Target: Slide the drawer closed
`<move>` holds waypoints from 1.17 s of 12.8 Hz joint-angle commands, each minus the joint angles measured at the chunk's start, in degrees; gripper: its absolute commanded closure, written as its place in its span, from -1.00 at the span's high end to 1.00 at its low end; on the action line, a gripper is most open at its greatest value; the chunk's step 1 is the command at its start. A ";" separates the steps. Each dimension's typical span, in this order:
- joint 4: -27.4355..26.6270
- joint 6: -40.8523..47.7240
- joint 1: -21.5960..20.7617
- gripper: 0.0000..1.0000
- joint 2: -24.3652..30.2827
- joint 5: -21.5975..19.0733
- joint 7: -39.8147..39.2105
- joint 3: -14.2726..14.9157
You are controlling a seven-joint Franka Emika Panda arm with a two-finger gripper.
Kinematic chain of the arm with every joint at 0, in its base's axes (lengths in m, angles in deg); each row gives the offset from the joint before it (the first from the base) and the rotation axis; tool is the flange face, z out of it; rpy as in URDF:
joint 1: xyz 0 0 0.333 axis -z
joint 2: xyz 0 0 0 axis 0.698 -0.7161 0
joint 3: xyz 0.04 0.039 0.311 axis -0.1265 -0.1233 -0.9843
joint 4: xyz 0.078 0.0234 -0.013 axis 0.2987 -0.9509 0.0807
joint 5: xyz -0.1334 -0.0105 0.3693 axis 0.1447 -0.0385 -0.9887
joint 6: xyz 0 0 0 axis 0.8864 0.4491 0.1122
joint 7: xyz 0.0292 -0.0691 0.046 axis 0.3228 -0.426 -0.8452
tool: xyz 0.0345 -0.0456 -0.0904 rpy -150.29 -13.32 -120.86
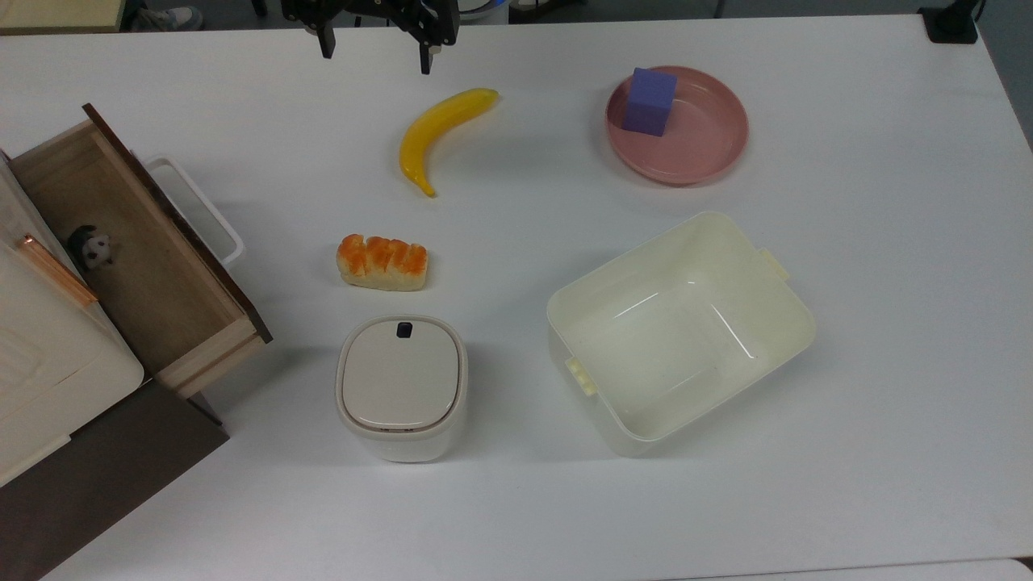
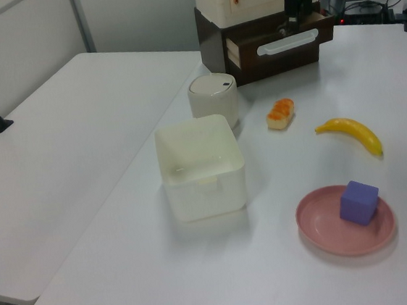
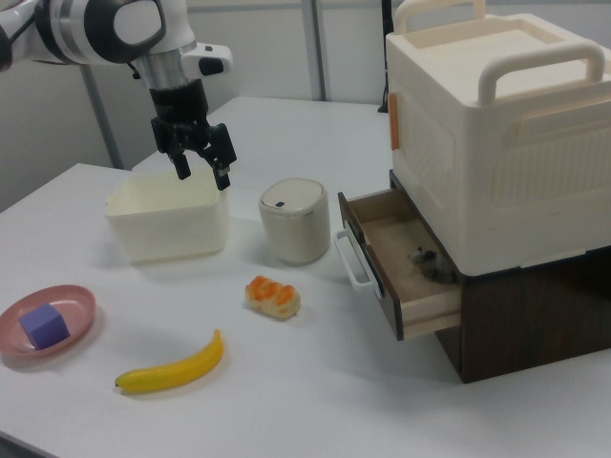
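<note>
top view: white surface [image 1: 847,484], grey floor at upper edge | drawer [image 1: 137,258] pulled open, left | end effector [image 1: 375,50] spread open, empty, top centre

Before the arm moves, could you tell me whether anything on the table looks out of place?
Only the drawer: it stands pulled out of the dark cabinet, with a small grey and white toy lying inside. The gripper hangs apart from it, fingers open. Nothing looks spilled or damaged.
</note>
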 commanded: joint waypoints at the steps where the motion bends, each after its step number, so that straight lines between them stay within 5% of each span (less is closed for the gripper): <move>1: -0.43 1.32 -0.61 1.00 0.92 -0.30 0.62 0.43; 11: -0.69 1.16 -0.87 0.97 0.66 -0.47 -3.76 0.34; 12: -0.86 1.16 -0.87 0.83 0.66 -0.47 -4.30 0.34; 15: -1.39 1.07 -1.04 -0.24 0.49 -0.65 -10.52 -0.01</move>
